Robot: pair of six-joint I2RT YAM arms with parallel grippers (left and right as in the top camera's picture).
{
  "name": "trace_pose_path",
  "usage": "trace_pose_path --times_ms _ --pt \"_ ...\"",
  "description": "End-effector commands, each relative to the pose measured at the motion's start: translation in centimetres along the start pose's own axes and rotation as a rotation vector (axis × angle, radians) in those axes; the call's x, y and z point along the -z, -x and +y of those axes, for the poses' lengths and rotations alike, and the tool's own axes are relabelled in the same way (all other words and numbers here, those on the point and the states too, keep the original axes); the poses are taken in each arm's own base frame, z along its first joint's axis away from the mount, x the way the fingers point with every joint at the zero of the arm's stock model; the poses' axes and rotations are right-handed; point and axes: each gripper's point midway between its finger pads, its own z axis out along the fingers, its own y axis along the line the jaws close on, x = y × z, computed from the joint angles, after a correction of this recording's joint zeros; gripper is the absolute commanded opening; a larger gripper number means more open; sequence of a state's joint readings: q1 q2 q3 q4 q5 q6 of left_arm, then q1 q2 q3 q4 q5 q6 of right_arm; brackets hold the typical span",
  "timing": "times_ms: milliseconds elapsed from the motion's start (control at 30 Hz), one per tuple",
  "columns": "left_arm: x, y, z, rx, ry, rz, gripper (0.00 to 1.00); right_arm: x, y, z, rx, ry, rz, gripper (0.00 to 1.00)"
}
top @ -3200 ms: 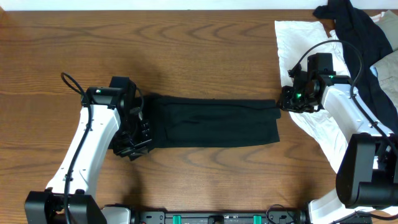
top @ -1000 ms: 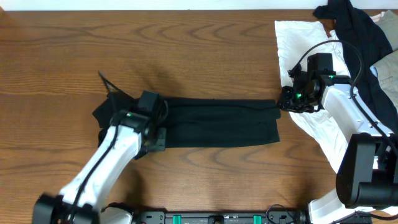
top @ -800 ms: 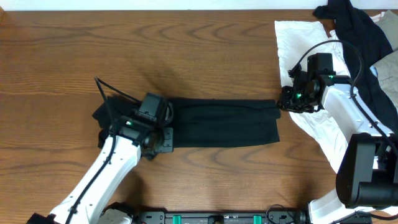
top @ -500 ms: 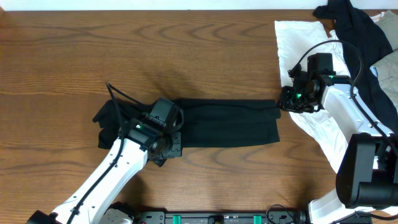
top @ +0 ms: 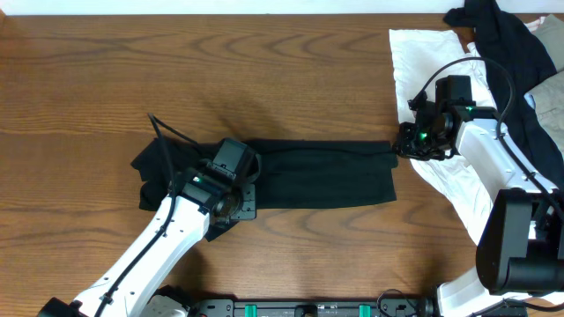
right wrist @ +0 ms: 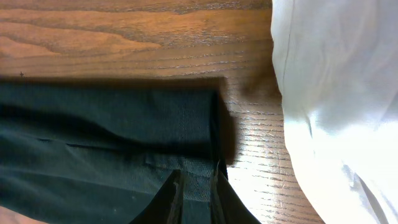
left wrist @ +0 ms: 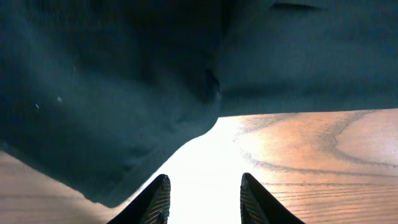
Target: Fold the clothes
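Left fingers point(left wrist: 155, 199) apart, empty; right fingers point(right wrist: 171, 198) tight on polo shirt point(right wrist: 93, 124) edge; both cropped.

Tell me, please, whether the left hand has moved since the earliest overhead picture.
Yes. The left hand has shifted rightward along the polo shirt, nearer the white cloth, which lies unmoved on the right.

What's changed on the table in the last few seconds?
The left gripper slid rightward along the near edge of the black polo shirt and opened, letting the fabric go; nothing sits between its fingers. The shirt's left end, hidden under the arm before, shows as a crumpled bunch. Unchanged: the right gripper stays pinched on the shirt's right edge; the white cloth and the other dark garment have not moved.
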State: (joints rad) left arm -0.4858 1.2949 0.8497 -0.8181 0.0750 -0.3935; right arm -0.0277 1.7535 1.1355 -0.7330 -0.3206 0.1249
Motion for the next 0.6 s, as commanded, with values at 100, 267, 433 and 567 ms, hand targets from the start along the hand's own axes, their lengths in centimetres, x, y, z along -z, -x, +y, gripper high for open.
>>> trace_pose_path --times_ms 100,267,433,567 --pt "-1.4 1.0 0.8 -0.135 0.074 -0.007 0.41 0.6 0.2 0.0 0.009 -0.001 -0.018 0.14" --pt "-3.8 1.2 0.7 -0.132 0.088 0.04 0.42 0.6 0.2 -0.1 0.009 -0.002 -0.016 0.14" --pt "-5.4 0.8 0.8 -0.069 0.103 0.084 0.42 0.6 0.0 -0.1 0.006 -0.003 -0.008 0.14" --pt "-5.8 0.8 0.8 -0.033 0.107 0.088 0.42 0.6 0.0 -0.1 0.006 -0.003 -0.009 0.14"
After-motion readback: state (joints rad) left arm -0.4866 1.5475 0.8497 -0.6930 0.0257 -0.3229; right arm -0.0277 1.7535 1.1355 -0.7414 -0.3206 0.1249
